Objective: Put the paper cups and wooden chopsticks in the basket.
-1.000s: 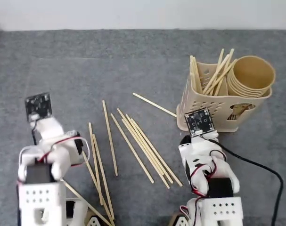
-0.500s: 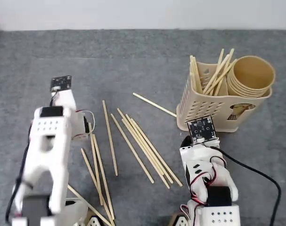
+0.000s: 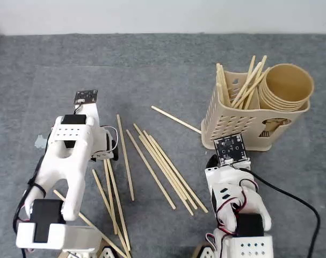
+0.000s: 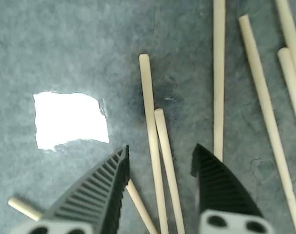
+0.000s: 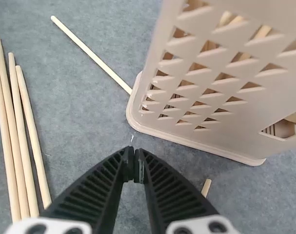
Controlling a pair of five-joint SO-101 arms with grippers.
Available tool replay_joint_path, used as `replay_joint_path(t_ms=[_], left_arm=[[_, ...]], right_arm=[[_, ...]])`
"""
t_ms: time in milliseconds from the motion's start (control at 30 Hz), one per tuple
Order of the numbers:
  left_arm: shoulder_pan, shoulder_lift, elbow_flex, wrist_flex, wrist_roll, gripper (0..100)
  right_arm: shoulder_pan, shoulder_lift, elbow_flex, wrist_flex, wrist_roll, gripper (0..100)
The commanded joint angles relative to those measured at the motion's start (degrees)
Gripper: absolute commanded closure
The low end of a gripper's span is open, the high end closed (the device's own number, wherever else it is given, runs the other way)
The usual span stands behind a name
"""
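Your left claw (image 4: 160, 148) is spread wide and low over the grey felt-like bench (image 3: 152, 64). Its jaws straddle the ends of two pale wooden chopsticks (image 4: 151, 136) lying side by side, so it looks lined up to pinch both at once, with nothing gripped yet. A third stick (image 4: 218, 73) ends right at one jaw; watch that it doesn't get dragged along. The white scrap (image 4: 69, 119) beside them isn't task stuff. Your right claw (image 5: 134, 161) is clenched on nothing, parked just in front of the beige perforated plastic basket (image 3: 222, 115), likely to keep out of the way. The stack of tan paper cups (image 3: 286, 86) already sits in one compartment, and a bunch of chopsticks (image 3: 243, 88) stands in the other. The remaining loose sticks (image 3: 163, 164) are fanned on the bench between the arms, and a single stick (image 3: 176, 119) runs up to the basket's foot. My read: cups are done, sticks are partway, next is close and lift
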Motion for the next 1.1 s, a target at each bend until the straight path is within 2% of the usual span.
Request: replay_joint_path(t_ms=[0, 267, 400, 500, 633, 767, 867, 1067], left_arm=[[0.26, -0.26, -0.84, -1.05, -0.53, 83], [0.53, -0.26, 7.34, -10.9, -0.44, 83], [0.88, -0.09, 9.1, -13.36, 2.11, 83], [3.78, 3.6, 9.63, -14.33, 2.37, 83], [5.19, 11.16, 3.03, -9.49, 3.6, 87], [5.45, 18.55, -4.44, -4.4, 3.78, 100], [5.19, 20.48, -7.96, -1.23, 3.87, 99], [7.91, 17.67, -7.96, -0.44, 4.04, 99]], right_arm=[[0.4, -0.75, -1.05, 0.92, -0.44, 99.1], [0.4, -0.75, -1.14, 0.92, -0.44, 99.1], [0.48, -0.75, -1.14, 0.92, -0.44, 99.1], [0.57, -0.75, -1.14, 0.92, -0.44, 99.1], [0.66, -0.75, -1.14, 0.92, -0.44, 99.1], [0.66, -0.75, -1.14, 0.92, -0.44, 99.1], [0.75, -0.75, -1.14, 0.92, -0.44, 99.1], [0.75, -0.75, -1.14, 0.92, -0.35, 99.1]])
